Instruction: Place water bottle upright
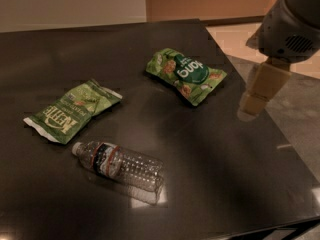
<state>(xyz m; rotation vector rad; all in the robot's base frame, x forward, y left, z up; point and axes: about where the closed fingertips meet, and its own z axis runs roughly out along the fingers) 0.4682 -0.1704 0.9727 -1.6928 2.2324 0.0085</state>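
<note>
Lying on its side in the lower left of the frame, the water bottle [119, 165] rests on the dark bench [225, 174], with its white cap [77, 148] pointing toward the left edge and its base toward the lower centre. Just above it sits a green chip bag [70, 111], near the cap end but not touching, and a second green pouch [186, 75] lies well apart in the upper centre. Your end effector [252, 104] hangs at the right edge of the frame, over the bench's right side and far from the bottle. You cannot tell from here whether it is released or clenched. Expect the bottle to be light, with thin ribbed walls that give under a hard squeeze. Being round, it is likely to roll or skid on the glossy surface. Take it across the body beside the red-edged label [106, 160], closing gently, so you can swing the base down.
</note>
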